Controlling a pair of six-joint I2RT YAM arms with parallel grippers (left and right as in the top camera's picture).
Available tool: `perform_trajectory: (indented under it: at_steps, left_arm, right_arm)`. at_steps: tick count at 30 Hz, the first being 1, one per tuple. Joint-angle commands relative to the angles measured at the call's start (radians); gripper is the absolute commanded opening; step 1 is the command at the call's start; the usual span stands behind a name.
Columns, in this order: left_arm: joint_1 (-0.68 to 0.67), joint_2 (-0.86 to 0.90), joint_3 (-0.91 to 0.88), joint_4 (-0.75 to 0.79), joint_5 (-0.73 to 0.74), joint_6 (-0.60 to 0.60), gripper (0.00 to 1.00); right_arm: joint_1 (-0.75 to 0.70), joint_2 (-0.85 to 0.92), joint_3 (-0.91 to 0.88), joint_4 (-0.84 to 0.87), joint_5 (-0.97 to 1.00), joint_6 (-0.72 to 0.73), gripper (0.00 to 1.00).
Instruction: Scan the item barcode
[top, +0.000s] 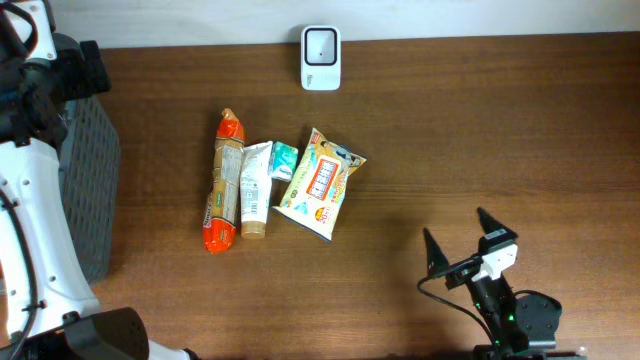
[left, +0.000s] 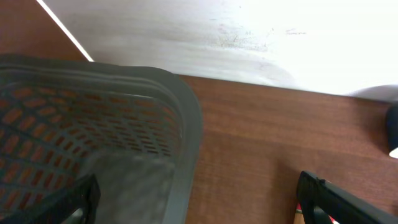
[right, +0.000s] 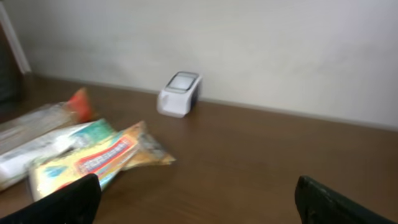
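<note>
Table: brown wood, set against a pale wall.
Scanner: a small white unit stands at the far edge by the wall, well apart from the goods.
Items: four lie close together at mid-table, namely a long packet with orange ends, a white tube touching it, a small packet in green just beyond the tube, and a yellow snack bag.
Likely pick: the snack bag, I judge, since it lies nearest the right gripper and has free table on its outer side.
Handling: probably light, soft and crinkly, with a slick film; a squeeze on the belly could crush what is inside.
Hold: best taken at a sealed end or along a side edge, leaving the printed faces bare for the reader. No barcode can be made out.
Basket: a grey mesh bin sits at the left edge. Only a blurred pale patch shows in the part of its inside that is visible, and no item can be told there.
Left gripper: jaws wide apart, holding nothing, above the basket rim.
Right gripper: jaws wide apart, empty, near the front edge and apart from the goods.
</note>
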Motion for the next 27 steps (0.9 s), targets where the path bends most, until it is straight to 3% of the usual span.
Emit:
perform_trajectory:
  at_steps: [1,4,6,8,9,12,13,16,18,21,27]
  left_arm:
    - [0.002,-0.03,0.016,-0.002,0.0,0.013,0.99]
    - [0.002,-0.03,0.016,-0.002,0.0,0.013,0.99]
    - [0.002,-0.03,0.016,-0.002,0.0,0.013,0.99]
    - [0.002,-0.03,0.016,-0.002,0.0,0.013,0.99]
    - [0.002,-0.03,0.016,-0.002,0.0,0.013,0.99]
    - [0.002,-0.03,0.016,-0.002,0.0,0.013,0.99]
    - [0.002,-0.03,0.016,-0.002,0.0,0.013,0.99]
    - [0.002,-0.03,0.016,-0.002,0.0,0.013,0.99]
    - [0.002,-0.03,0.016,-0.002,0.0,0.013,0.99]
    - [0.002,-0.03,0.016,-0.002,0.0,0.013,0.99]
    - [0.002,-0.03,0.016,-0.002,0.0,0.013,0.99]
  right_arm:
    - [-0.006,0.117,0.186,-0.079,-0.155,0.05,0.99]
    - [-0.006,0.519,0.587,-0.316,-0.349,0.049,0.99]
    - [-0.006,0.825,0.884,-0.628,-0.427,0.05,0.99]
    - [-0.006,1.051,1.07,-0.84,-0.43,0.05,0.99]
    - [-0.006,1.132,1.107,-0.844,-0.429,0.05,0.99]
    - [-0.003,1.391,1.118,-0.698,-0.517,0.05,0.99]
    - [0.024,1.507,1.118,-0.598,-0.555,0.083,0.89]
    - [0.159,1.727,1.118,-0.4,-0.433,0.334,0.79]
    - [0.254,1.852,1.118,-0.288,-0.361,0.45,0.77]
    - [0.317,1.948,1.118,-0.206,-0.312,0.562,0.74]
    - [0.442,1.998,1.118,-0.139,-0.105,0.671,0.5]
